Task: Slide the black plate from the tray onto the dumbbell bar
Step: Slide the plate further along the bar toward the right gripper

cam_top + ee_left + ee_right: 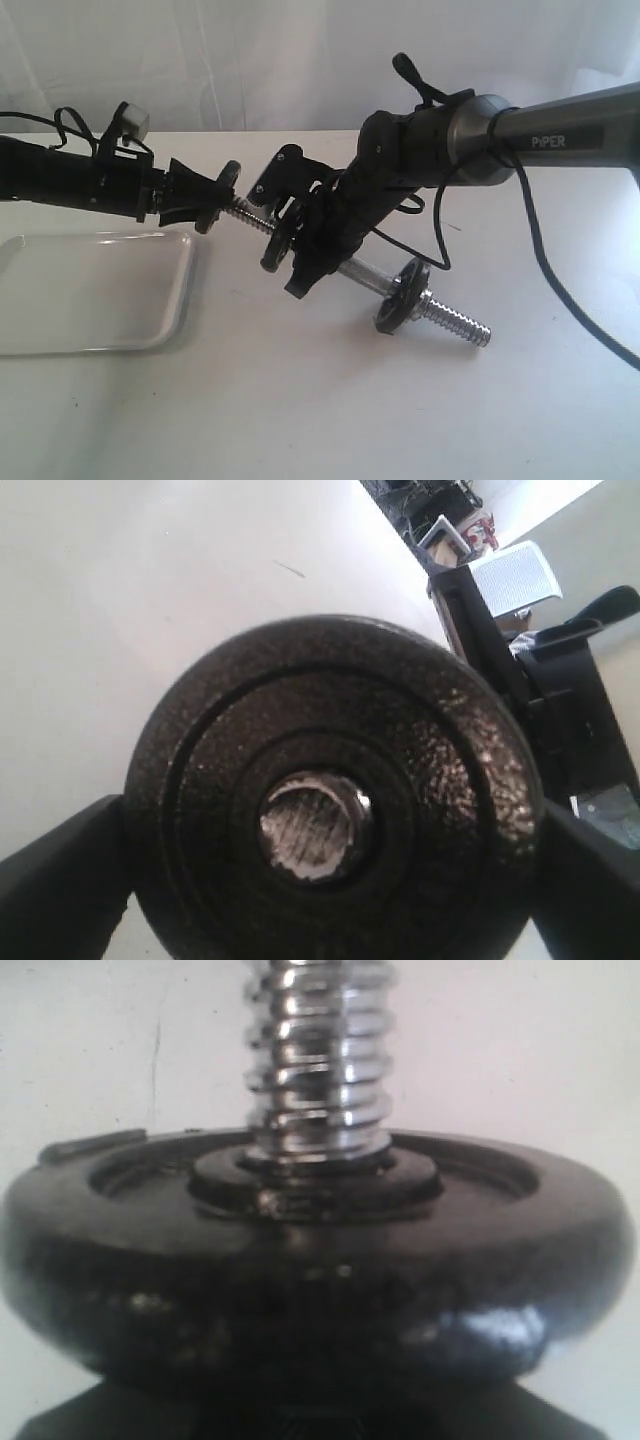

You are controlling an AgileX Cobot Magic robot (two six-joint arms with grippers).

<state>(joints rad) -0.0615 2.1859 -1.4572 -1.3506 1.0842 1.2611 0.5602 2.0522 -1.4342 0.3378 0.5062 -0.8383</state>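
Observation:
The black plate [226, 184] [330, 690] hangs in the air, my left gripper [215, 195] open around its rim. Its fingers [60, 880] stand on both sides. The plate's hole sits at the tip of the dumbbell bar [355, 272], whose threaded end shows through the hole [315, 825]. The bar slopes up from the table. My right gripper [285, 240] is shut on the bar just behind a second black disc [278, 238] [320, 1260]; the bar's threads [318, 1060] rise beyond it. The white tray [170, 300] lies at the left with nothing in it.
A third black disc [400, 297] sits on the bar near its lower threaded end [465, 325], which rests on the white table. A black cable [545, 260] trails from the right arm across the table. A white curtain hangs behind.

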